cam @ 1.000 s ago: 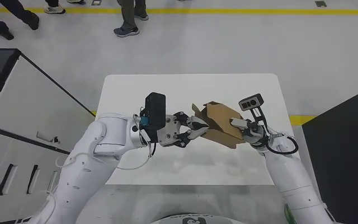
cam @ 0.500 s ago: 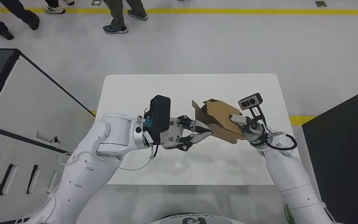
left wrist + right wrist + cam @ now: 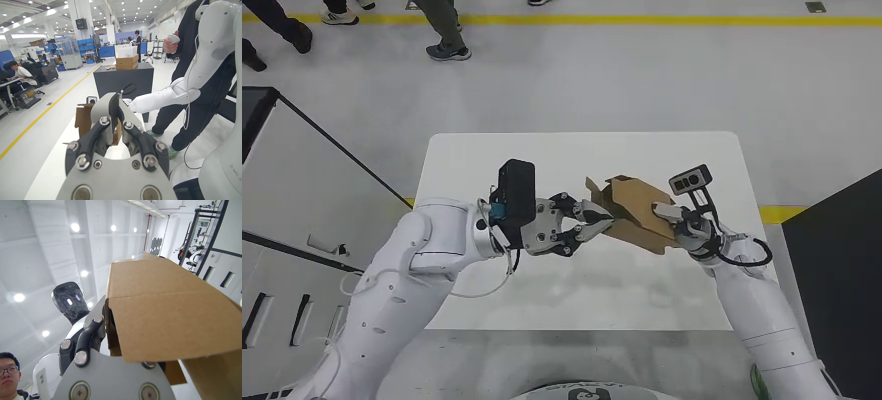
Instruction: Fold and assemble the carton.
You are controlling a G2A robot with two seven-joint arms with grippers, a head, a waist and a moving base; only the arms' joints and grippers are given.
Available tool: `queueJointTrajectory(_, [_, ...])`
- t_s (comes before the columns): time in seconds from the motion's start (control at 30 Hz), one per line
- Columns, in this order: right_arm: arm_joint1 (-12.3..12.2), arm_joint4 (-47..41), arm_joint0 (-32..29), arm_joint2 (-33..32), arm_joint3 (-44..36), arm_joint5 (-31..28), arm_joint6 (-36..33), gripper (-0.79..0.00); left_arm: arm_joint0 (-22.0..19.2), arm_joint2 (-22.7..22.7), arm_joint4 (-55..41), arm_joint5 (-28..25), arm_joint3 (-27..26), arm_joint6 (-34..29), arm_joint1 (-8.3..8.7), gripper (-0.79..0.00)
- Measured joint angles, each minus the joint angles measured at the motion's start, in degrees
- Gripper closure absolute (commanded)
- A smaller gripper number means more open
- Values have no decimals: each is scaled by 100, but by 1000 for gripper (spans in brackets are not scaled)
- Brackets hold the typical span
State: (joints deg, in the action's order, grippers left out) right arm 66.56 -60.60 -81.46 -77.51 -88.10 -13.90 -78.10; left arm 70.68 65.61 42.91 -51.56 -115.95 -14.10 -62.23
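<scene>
A brown cardboard carton (image 3: 637,208) is held above the middle of the white table (image 3: 542,160), with loose flaps sticking out on its side facing the left arm. My right gripper (image 3: 669,214) is shut on the carton's wall at the opposite end. In the right wrist view that wall (image 3: 160,313) runs between the jaws, with one finger (image 3: 96,317) showing beside it. My left gripper (image 3: 598,212) is shut, its tips against the flap side of the carton. In the left wrist view its fingers (image 3: 105,106) are pressed together with nothing seen between them, and the carton (image 3: 83,117) is just behind.
A white cabinet (image 3: 302,170) stands to the left of the table and a black one to the right. A dark pedestal (image 3: 122,79) with stacked flat boxes stands beyond the table's end. Bare tabletop (image 3: 692,280) lies around the arms.
The left gripper has shifted toward the far side of the table along the carton's flap edge. The carton has risen slightly with the right gripper.
</scene>
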Motion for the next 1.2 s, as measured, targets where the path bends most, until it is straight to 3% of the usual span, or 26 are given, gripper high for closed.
queueJointTrajectory(0.2, [14, 50, 32, 38, 11, -21, 18, 0, -5, 25, -52, 23, 13, -123, 21, -292])
queueJointTrajectory(0.57, [34, 67, 37, 56, 38, -47, 47, 0, 2, -26, -87, -4, 18, -267, 47, -166])
queueJointTrajectory(1.2, [38, 91, 6, -36, 49, -3, 34, 0, -85, -95, 120, 160, -13, -260, 54, -219])
